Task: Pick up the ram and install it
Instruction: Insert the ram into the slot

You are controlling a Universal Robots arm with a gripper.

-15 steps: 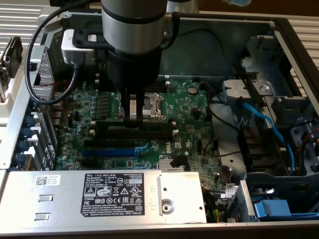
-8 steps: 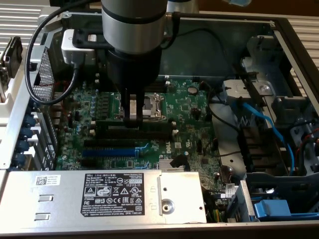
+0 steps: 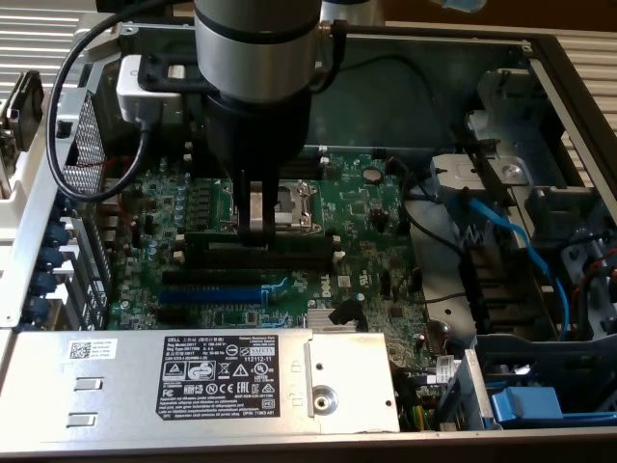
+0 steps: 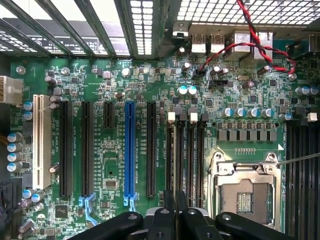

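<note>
My gripper (image 3: 255, 230) hangs straight down from the arm over the middle of the green motherboard (image 3: 371, 207). Its fingers stand nearly together on the ram (image 3: 304, 237), a long thin dark stick held level at the fingertips. The ram lies along the black memory slots (image 3: 289, 258), just above or at them; I cannot tell whether it touches. In the wrist view my gripper (image 4: 175, 210) points at the black memory slots with white clips (image 4: 185, 150), and the ram between the fingers is hidden there.
The CPU socket (image 3: 294, 203) (image 4: 245, 192) lies right beside the memory slots. Black and blue expansion slots (image 4: 130, 150) run parallel further off. A silver power supply (image 3: 193, 376) borders the near side. Blue cables (image 3: 511, 231) and a drive cage fill the exterior view's right.
</note>
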